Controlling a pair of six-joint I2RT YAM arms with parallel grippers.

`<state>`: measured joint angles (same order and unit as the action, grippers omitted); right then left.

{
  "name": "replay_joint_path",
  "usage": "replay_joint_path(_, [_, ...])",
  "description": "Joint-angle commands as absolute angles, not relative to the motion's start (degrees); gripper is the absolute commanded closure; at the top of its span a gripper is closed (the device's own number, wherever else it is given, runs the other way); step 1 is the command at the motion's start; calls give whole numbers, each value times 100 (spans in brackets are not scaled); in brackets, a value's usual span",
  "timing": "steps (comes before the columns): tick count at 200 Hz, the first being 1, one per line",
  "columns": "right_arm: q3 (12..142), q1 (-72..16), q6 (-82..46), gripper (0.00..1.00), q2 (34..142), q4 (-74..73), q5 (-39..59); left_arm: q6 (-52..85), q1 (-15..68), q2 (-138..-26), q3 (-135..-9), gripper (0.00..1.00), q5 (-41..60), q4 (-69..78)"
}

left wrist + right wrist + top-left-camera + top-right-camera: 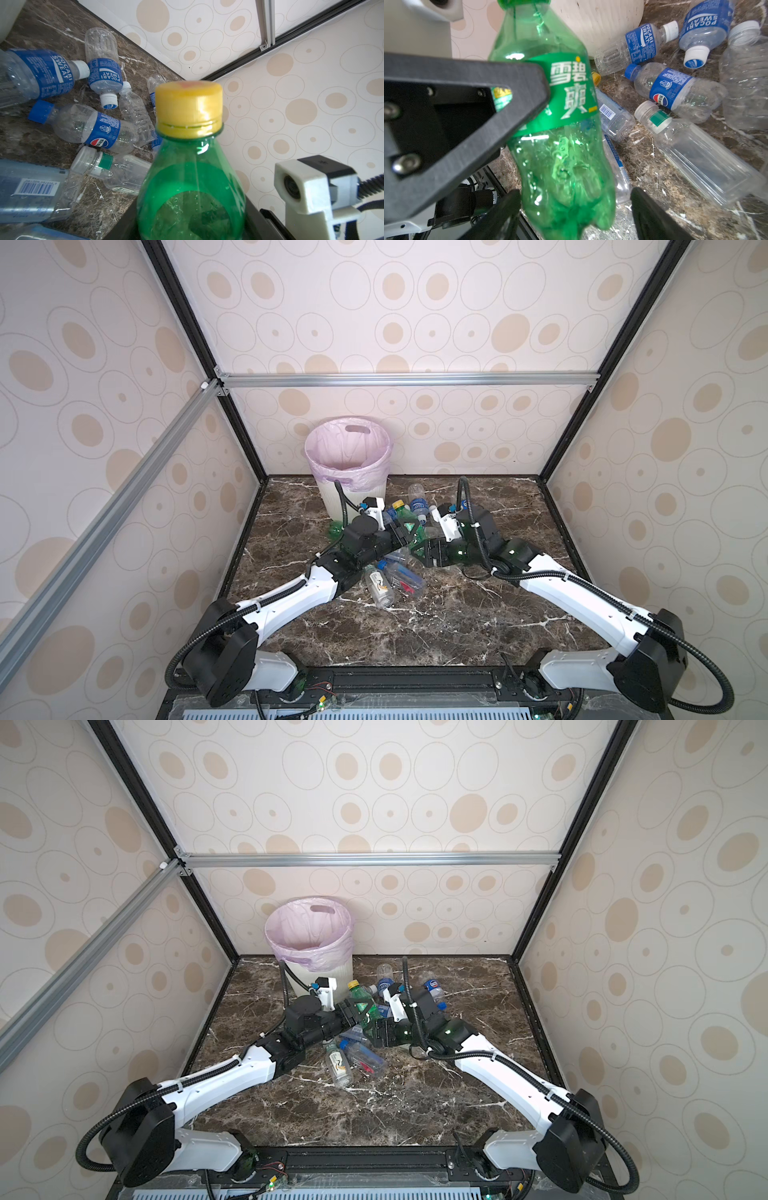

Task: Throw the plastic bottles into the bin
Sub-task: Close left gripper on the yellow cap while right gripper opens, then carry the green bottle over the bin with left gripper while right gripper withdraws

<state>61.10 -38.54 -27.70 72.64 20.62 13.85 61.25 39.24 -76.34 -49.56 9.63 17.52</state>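
Marble table (415, 635) closed in by papered walls (457, 323) on three sides, with black frame posts (573, 427) at the far corners. The bin (326, 495) stands at 11 o'clock against the back wall. Bare marble runs toward 6 o'clock and along the 3 o'clock edge, so that is your open room.

Your left gripper (409, 531) meets your right gripper (575, 192) at the centre of the table. The left one is pinching a green bottle (409, 517), its yellow cap (189, 108) aimed toward 11 o'clock.

In both top views the arms hide the grip. The right wrist view shows it: one left finger pressed onto the green label, and your right fingers spread wide either side of the bottle's base. The left wrist view adds the right arm's wrist camera (307, 187) close beside the bottle. I cannot tell whether the base is clear of the marble.

Loose bottles crowd around. Two Pocari Sweat bottles (41, 72) and a Pepsi bottle (101, 128) lie between your grippers and the back wall, one Pocari just beside the bin's foot. Clear bottles (380, 585) lie at 6 o'clock of the grippers, and a second green bottle (336, 531) sits at 9 o'clock, near the bin
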Motion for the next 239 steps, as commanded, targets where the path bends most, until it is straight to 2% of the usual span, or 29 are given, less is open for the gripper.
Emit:
replay_joint_path(1, [6138,-3849,-2666,6,7027,2201,1165,5727,3833,-7301,-5305,48,602,1209])
replay_joint_path(16, [6196,-3845,-2578,0,6922,2216,1029,5516,3755,-7163,-5440,48,462,911])
replay_joint_path(71, [6603,-3858,-2345,0,6716,1642,783,4379,3362,-6992,-6614,47,-211,-473])
replay_joint_path(122, [7606,-3879,-2209,0,7247,1171,845,3246,3030,-7333,-8313,45,-912,-1178])
replay_joint_path(178, [8846,-3964,-1968,0,7871,993,931,2188,2895,-7878,-10024,44,-1643,-1204])
replay_joint_path(218, [9419,-3963,-1717,0,8103,1182,864,1712,2810,-7993,-10457,44,-1966,-814])
replay_joint_path(239, [9414,-3952,-1654,0,8155,1225,793,1785,2599,-8207,-10559,44,-1819,-737])
